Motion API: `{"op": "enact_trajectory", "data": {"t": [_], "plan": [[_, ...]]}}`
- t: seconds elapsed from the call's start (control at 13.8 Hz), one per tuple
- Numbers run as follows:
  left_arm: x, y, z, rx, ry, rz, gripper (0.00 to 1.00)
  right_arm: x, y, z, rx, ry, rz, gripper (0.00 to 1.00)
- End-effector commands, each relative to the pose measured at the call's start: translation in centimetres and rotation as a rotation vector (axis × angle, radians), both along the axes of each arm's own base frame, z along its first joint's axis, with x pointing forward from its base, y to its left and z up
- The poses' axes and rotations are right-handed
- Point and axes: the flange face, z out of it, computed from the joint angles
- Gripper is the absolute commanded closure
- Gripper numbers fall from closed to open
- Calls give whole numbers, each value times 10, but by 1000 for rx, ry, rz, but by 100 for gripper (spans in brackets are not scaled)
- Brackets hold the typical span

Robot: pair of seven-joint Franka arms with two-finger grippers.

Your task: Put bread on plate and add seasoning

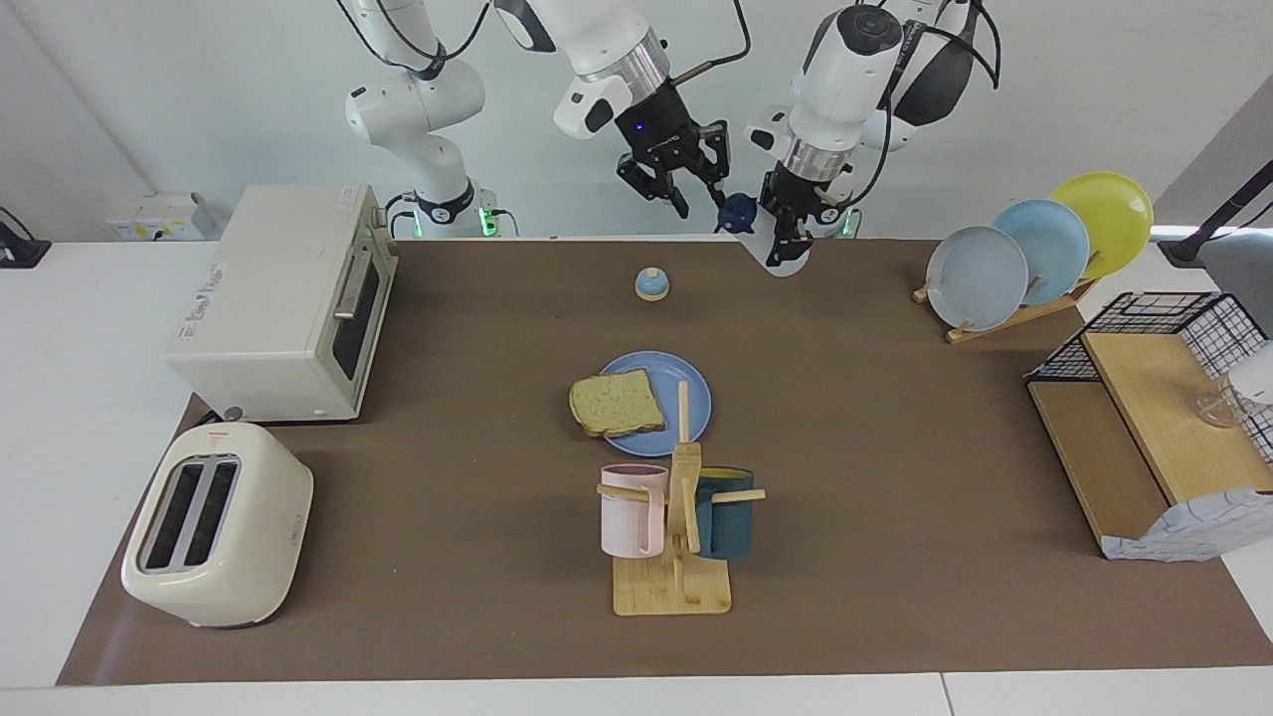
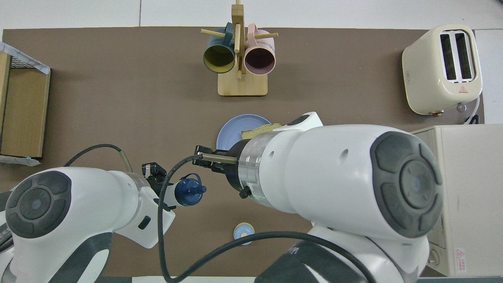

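bread (image 1: pixel 618 403): on plate (image 1: pixel 694 383) | left gripper (image 1: pixel 786 234): clamped on seasoning (image 1: pixel 741 214), raised over table | right gripper (image 1: pixel 686 184): empty, part-open | left: sprinkle

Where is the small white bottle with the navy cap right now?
The small white bottle with the navy cap is held up in the left gripper, over the table, with the right gripper close beside its cap.
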Motion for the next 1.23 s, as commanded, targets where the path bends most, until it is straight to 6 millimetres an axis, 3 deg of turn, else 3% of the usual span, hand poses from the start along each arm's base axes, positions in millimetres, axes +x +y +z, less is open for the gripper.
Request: {"op": "enact_trajectory", "data": {"t": [0.0,0.14,0.72,1.16], "plan": [[-6,4,0,-10,-33,-17,100,-16,1,1,18,1,-3,53],[-6,4,0,-10,-33,-17,100,-25,11,2,20,16,-8,53],[-5,5,0,-12,-36,-8,100,-32,7,-6,-3,33,7,66],[-4,5,0,-14,-40,-3,100,-34,7,-8,-4,37,1,66]]}}
